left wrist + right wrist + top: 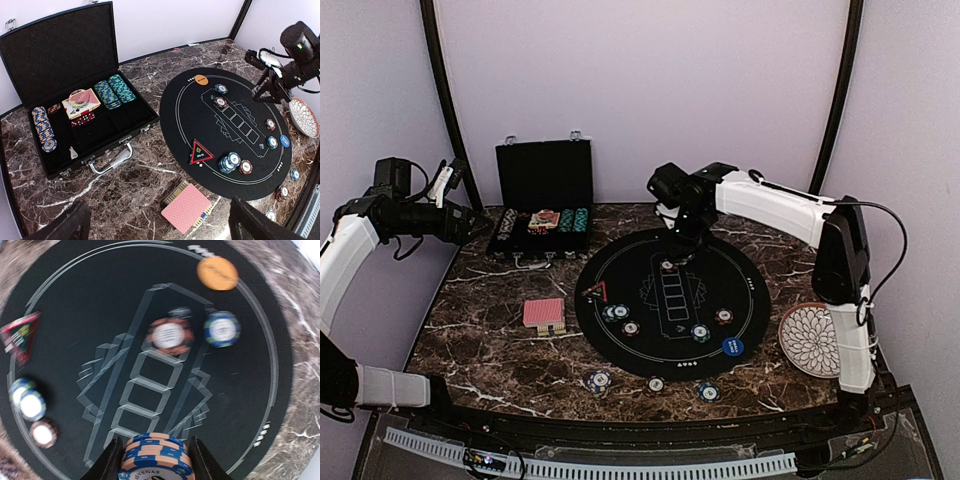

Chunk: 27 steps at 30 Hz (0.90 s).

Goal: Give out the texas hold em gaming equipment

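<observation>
The dark marble table (480,340) bears a round black mat (740,270) dotted with poker chips (700,332), the red-backed deck (545,313) at its 9 o'clock. The right wrist view shows the right gripper (155,465) closed on a chip stack (156,447) over the mat's 12 o'clock — and the left wrist view shows the left gripper (159,205) spread wide, empty.

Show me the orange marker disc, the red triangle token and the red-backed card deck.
orange marker disc (217,273), right wrist view, centre of top face.
red triangle token (201,151), left wrist view, its middle.
red-backed card deck (544,313), top external view, top card's back.
</observation>
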{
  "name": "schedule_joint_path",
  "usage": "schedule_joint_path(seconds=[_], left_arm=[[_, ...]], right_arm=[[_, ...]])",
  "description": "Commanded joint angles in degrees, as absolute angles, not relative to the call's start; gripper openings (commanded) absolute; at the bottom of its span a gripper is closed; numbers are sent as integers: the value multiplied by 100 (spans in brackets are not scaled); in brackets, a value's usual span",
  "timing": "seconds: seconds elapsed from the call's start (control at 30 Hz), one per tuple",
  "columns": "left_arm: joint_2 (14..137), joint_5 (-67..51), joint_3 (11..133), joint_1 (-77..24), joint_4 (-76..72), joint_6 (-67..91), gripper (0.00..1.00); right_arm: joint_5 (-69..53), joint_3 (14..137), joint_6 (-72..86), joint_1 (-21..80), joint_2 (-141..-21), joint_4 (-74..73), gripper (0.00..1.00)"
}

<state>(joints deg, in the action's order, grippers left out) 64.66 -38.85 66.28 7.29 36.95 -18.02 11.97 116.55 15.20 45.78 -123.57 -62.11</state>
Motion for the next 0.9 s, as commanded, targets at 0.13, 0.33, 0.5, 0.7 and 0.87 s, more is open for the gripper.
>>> schedule_joint_path(seconds=[0.13, 0.33, 0.5, 0.7, 0.87], left_arm=[[6436, -4039, 6583, 764, 3748, -1802, 99], [6466, -4023, 6593, 760, 3754, -1835, 99], [6506, -4020, 6592, 764, 3758, -1858, 99], [6571, -3992, 6609, 764, 3742, -1883, 99], [6575, -3959, 6597, 762, 3748, -1894, 99]], right_arm=[[1389, 12325, 1280, 3428, -13260, -5800, 28], [1230, 13220, 1205, 2909, -14057, -5873, 28], [1086, 13201, 1166, 2648, -14330, -5660, 28], [820, 13327, 1172, 2602, -14570, -5508, 29], [631, 13433, 1241, 2603, -14716, -5428, 29]])
